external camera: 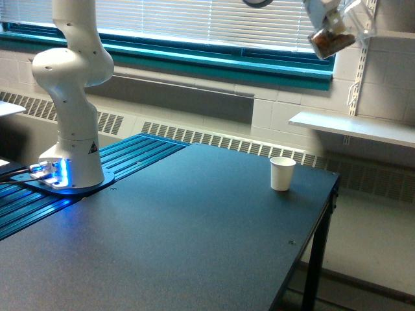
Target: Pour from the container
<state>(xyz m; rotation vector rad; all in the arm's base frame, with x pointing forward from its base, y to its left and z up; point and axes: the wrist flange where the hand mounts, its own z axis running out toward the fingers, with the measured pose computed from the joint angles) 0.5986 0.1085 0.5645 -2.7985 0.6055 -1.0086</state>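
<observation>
my gripper [322, 11] sits at the very top of the exterior view, toward its right, and only its lower part shows, so i cannot read how wide the jaws stand. what i can say is that it has hold of the container [336, 34], a small clear cup that hangs just under it and is tipped over at a slant, mouth toward the view's upper right. i judge the tilt does not yet bring the dark brown contents [326, 42] toward the pouring edge; they are bunched in the lower left part of the cup, and nothing is falling out of it.

i hold it high, in front of the wall and the blinds [214, 23], well above the table [194, 240]. down on that dark table stands a white paper cup [282, 173], upright, near the far edge by the corner. it looks like the natural place to pour into, though from this one view i cannot tell whether the container is truly over it or behind it. pouring from this height would risk scatter, so coming lower and lining up first seems the sensible next move.

my base [71, 175] is bolted far off at the view's left, which is why the reach is so long.
</observation>
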